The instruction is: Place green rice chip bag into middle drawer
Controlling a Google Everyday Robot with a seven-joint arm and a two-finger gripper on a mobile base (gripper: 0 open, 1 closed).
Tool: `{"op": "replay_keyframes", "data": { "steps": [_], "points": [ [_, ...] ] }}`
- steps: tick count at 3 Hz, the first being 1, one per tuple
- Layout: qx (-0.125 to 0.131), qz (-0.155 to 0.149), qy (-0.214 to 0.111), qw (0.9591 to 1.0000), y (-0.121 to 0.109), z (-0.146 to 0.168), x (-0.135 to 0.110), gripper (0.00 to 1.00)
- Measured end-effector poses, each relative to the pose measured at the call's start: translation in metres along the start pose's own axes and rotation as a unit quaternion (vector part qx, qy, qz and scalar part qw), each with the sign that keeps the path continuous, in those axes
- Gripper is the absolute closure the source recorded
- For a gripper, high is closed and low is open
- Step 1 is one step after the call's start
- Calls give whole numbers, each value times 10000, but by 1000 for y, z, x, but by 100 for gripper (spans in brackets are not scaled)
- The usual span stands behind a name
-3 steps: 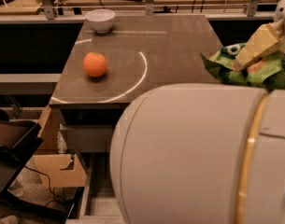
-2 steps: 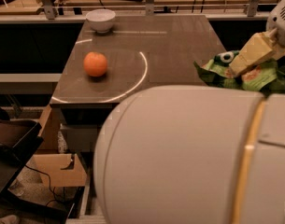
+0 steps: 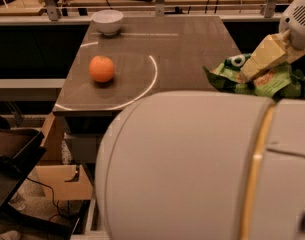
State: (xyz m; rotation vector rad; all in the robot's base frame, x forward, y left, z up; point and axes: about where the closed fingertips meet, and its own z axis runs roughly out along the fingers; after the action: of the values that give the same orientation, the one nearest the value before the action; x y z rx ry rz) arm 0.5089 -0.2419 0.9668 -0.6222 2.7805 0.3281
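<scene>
Nearest you, the white arm housing [image 3: 192,169] fills the lower right. Its rounded left edge has crept further left than 1 second ago, so it now covers more of the floor and the table's front corner. At lower left, the cardboard box [image 3: 67,181] and the dark tray [image 3: 12,149] sit where they were.

Further in, at the right edge, the gripper [image 3: 249,71] comes down from the upper right. Its pale fingers [image 3: 267,56] are closed together on the top of the bag [image 3: 278,82] and press into the crinkled green foil. Gripper and bag have both shifted slightly left and down since the earlier frame. The bag hangs just off the table's right edge — touching only the gripper, as far as you can see — and its lower part is hidden behind the housing.

On the table [image 3: 192,49], nothing has moved. The orange [image 3: 101,68] sits inside the white arc [image 3: 151,79] on the left half, well apart from the bag. The bowl [image 3: 107,21] stands at the far left corner — upright, and behind the orange.
</scene>
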Motion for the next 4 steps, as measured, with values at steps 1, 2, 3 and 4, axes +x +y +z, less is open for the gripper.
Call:
{"op": "replay_keyframes", "data": {
  "steps": [1,2,3,4],
  "points": [
    [0,0,0,10000,0,0,0,100],
    [-186,-187,73,9996,4,18,-1,100],
    [-557,-610,119,9965,19,39,4,100],
    [-997,-1099,31,9889,43,55,8,100]
  ]
}}
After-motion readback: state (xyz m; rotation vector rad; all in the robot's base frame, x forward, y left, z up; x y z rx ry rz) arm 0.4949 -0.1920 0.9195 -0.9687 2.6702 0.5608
